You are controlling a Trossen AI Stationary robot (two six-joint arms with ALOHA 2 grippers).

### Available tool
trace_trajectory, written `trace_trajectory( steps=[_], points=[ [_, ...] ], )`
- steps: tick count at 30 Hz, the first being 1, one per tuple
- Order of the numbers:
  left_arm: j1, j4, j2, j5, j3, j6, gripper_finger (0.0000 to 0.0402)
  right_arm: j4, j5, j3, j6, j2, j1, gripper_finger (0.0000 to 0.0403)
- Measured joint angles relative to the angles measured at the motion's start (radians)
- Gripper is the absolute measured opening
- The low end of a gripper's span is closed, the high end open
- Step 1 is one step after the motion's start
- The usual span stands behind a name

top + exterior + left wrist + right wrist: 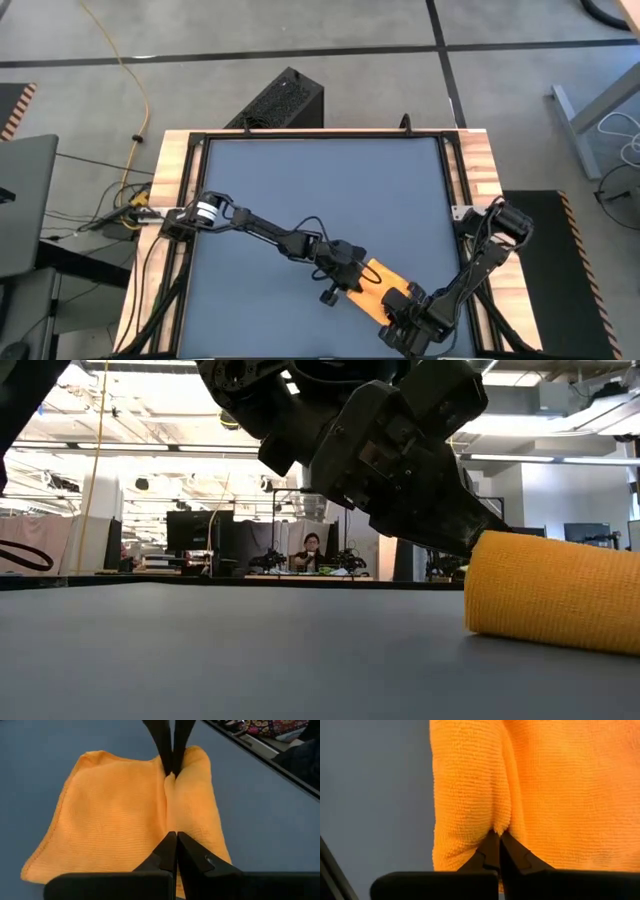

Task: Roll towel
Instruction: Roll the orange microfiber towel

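The yellow-orange towel (382, 283) lies near the table's near right part. One side is rolled into a thick roll (555, 595) and the rest (110, 810) lies flat beside it. My left gripper (352, 278) is shut at the roll's left end. My right gripper (405, 300) is shut at its right end. In the left wrist view my own fingers (176, 842) and the right gripper (172, 767) face each other along the crease. No white tag shows. My left gripper pinches the towel's edge at the crease (170, 827) where the roll meets the flat part, between its two shut fingers. The fingers lie along the crease. The towel rests on the table. My right gripper pinches the opposite edge at the same crease (501, 822) between its two shut fingers (487, 852). It comes along the crease from the other end. The roll (465, 795) lies on one side of the fingers and the flat cloth (560, 790) on the other.
The dark blue tabletop (320, 190) stretches bare to the far and left of the towel. A black frame (170, 200) borders it. A black box (285, 100) stands on the floor beyond the far edge. A person (312, 548) sits far back in the room.
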Motion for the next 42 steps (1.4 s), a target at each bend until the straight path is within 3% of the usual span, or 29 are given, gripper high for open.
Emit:
trace_trajectory(
  steps=[13, 18, 23, 32, 42],
  points=[
    [0.037, -0.04, -0.004, -0.137, 0.0, -0.03, 0.0, 0.011, 0.001, -0.024, -0.056, 0.001, -0.013, 0.0017],
    [0.064, 0.035, -0.083, -0.087, 0.002, -0.035, 0.0, 0.003, 0.001, -0.025, -0.067, 0.001, -0.021, 0.0017],
    [0.007, 0.102, -0.048, 0.045, 0.001, -0.025, 0.0, -0.013, 0.001, -0.025, -0.068, 0.001, -0.025, 0.0017],
    [-0.045, 0.108, 0.002, -0.106, 0.0, 0.021, 0.0, -0.011, 0.011, -0.026, -0.062, 0.003, -0.025, 0.0017],
    [-0.046, 0.143, 0.068, -0.052, 0.003, -0.004, 0.0, -0.01, 0.013, -0.027, -0.043, 0.003, -0.025, 0.0018]
  ],
)
